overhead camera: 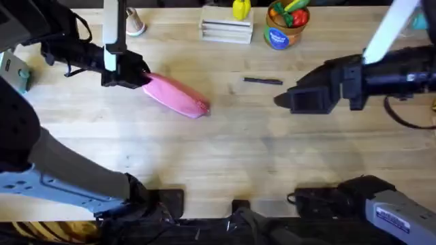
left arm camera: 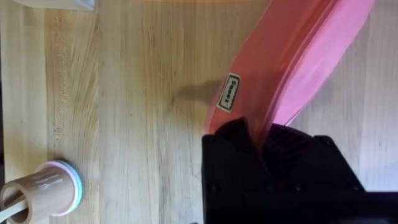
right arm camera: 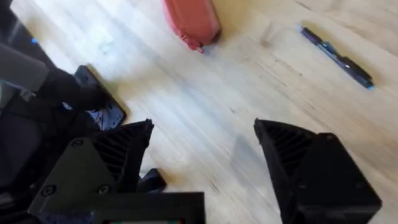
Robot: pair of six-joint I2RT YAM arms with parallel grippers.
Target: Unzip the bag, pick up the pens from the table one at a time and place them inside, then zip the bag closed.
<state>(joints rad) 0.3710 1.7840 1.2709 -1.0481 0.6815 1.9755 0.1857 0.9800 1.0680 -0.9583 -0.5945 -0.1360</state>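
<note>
From above I count one pink bag [overhead camera: 176, 95] left of centre on the worktop [overhead camera: 225, 153] and one pen [overhead camera: 263, 81] right of it, with bare wood between. My left gripper [left arm camera: 264, 140] pinches the bag's end. My right gripper [right arm camera: 202, 155] is spread wide over bare wood.

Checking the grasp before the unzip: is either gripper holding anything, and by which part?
The left gripper grips the pink bag by one end. The right gripper is open, holding nothing.
</note>
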